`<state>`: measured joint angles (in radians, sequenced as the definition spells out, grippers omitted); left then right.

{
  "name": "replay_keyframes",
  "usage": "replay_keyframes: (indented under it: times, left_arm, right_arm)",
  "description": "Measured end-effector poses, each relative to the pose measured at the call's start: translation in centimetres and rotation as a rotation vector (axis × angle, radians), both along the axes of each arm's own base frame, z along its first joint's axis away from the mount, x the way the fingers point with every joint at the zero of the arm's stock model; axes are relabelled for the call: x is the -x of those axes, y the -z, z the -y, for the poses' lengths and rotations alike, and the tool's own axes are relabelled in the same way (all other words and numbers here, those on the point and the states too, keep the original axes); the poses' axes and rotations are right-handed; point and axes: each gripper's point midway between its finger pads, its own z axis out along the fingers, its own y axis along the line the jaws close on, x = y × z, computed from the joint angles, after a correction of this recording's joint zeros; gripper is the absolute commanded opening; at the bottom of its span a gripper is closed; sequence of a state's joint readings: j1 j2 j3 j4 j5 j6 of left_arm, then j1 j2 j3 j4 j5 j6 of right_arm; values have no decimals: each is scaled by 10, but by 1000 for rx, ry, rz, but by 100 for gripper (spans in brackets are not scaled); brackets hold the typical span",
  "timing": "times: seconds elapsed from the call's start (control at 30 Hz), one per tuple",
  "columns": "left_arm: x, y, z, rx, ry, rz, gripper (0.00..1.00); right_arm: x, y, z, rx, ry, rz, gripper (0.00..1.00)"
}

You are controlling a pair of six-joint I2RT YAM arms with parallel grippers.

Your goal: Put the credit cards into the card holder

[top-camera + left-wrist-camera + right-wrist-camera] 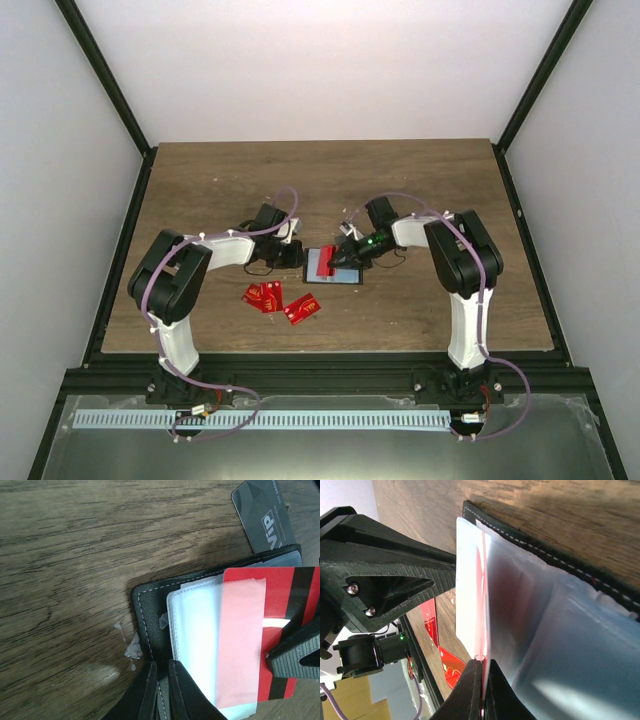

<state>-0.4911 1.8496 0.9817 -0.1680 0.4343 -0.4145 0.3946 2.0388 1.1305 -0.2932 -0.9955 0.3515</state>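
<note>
Three loose red cards [302, 309] lay at seven o'clock from the one open card holder [150, 610], its cover edge pinched in my left gripper [161, 672]. My right gripper [482, 680] clamped a fourth red card [277, 600], partly inside the holder's clear sleeve [195, 630].

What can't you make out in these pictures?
Left wrist view: the top edge crops the grey card.
Left wrist view: the right gripper covers a corner of the red card in the holder.
Top view: gold marks on the loose cards are too small to read.

White arms [180, 345], black joints [170, 275], lilac cables [292, 205]
</note>
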Motion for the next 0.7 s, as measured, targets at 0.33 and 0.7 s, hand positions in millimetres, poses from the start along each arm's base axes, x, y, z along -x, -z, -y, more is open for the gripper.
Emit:
replay_keyframes:
  times: [0.33, 0.7]
  left_arm:
    - [0, 0, 0, -2, -1, 1, 10]
    - [0, 0, 1, -5, 2, -1, 10]
  right_arm:
    - [12, 4, -8, 11, -44, -22, 1]
    - [11, 7, -12, 7, -53, -44, 16]
